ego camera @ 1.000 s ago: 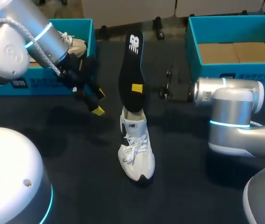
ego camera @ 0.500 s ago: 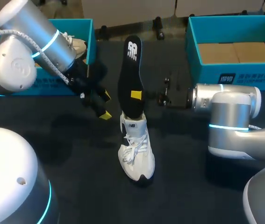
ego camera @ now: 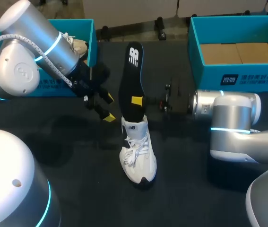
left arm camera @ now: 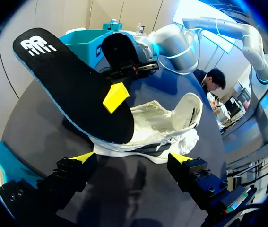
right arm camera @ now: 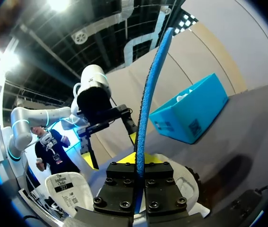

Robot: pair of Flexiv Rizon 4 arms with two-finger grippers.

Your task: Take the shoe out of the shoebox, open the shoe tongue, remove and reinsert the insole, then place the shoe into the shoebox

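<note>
On the dark table (ego camera: 181, 189) your left gripper (ego camera: 105, 108), jaws wide, has edged closer to the white shoe (ego camera: 137, 156) standing mid-table, while your right gripper (right arm camera: 140, 179), pinching the upright insole (ego camera: 133, 80), has sunk it slightly lower into the shoe's collar, so reinsertion looks underway.

Two shoeboxes (ego camera: 82, 26) (ego camera: 247, 78), one insole (ego camera: 131, 80), one shoe (ego camera: 137, 156) on the table, seemingly a second shoe (ego camera: 77, 45) boxed.

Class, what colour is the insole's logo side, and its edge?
Black insole with white logo, blue edge; best in left wrist view.
</note>
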